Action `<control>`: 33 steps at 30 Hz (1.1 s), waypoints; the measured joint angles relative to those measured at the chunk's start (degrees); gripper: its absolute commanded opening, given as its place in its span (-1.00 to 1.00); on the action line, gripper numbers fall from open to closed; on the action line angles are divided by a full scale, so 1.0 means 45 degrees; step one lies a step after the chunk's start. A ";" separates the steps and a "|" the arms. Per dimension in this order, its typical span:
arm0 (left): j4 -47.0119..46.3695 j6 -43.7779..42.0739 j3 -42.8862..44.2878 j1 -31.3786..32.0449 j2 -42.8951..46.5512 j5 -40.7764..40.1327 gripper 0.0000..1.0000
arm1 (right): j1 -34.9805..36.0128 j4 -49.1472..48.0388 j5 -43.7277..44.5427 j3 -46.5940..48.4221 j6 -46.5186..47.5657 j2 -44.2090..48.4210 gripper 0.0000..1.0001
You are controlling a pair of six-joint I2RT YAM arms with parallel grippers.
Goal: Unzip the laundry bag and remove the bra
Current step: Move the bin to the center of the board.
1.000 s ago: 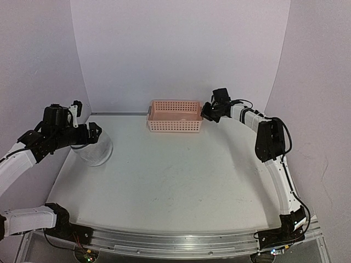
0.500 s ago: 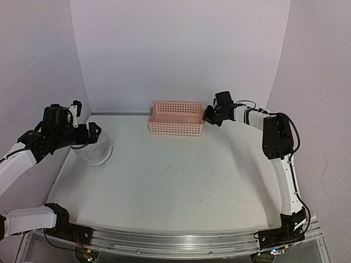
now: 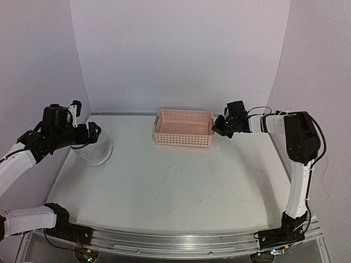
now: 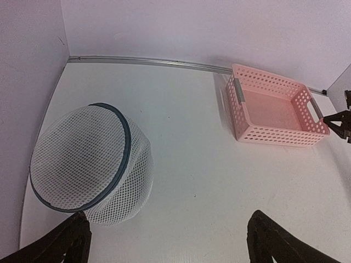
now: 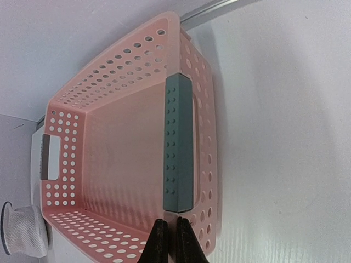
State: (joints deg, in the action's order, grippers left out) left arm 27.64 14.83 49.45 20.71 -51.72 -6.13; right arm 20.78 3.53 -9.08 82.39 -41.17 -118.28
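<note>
Centre right, the right gripper pinches the rim of the pink perforated plastic basket, likely to reposition it. The left gripper gapes wide above the white mesh laundry bag, ready to grip.

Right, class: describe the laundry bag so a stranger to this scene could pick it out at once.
Start at the white table and go to its left side, near the wall. The laundry bag sits there: a round drum of white mesh with a dark rim. The only other container, the pink basket at the back, is rectangular perforated plastic.
</note>
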 measured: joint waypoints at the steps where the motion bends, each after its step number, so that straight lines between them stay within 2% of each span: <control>1: -0.0005 0.0000 0.0000 0.0000 0.0000 0.0000 0.99 | 0.0015 -0.0194 0.0019 -0.0593 -0.0083 0.0321 -1.00; 10: -0.0005 0.0005 0.0000 0.0000 0.0000 0.0000 1.00 | 0.0593 -0.1715 0.0583 -0.4964 -0.0758 0.3172 -1.00; 19: -0.0005 0.0005 -0.0005 0.0000 0.0000 0.0000 0.99 | 0.1345 -0.2181 0.1734 -0.7912 -0.1588 0.6023 -1.00; 25: 0.0000 0.0029 -0.0019 0.0000 0.0005 0.0000 0.99 | 0.1564 -0.2297 0.2579 -0.9233 -0.2200 0.7072 -1.00; 31: -0.0005 0.0243 -0.0019 0.0000 0.0000 -0.0029 0.99 | 0.1632 -0.2399 0.2924 -0.9651 -0.2550 0.7116 -1.00; 33: 0.0000 0.0500 -0.0019 0.0000 0.0000 -0.0126 0.99 | 0.1647 -0.2487 0.2973 -0.9651 -0.2618 0.7121 -0.91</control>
State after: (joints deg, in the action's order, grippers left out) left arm 27.64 17.08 49.36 20.71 -51.72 -6.70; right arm 28.18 -7.66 4.29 38.96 -52.95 -86.24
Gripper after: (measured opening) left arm 0.997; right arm 0.038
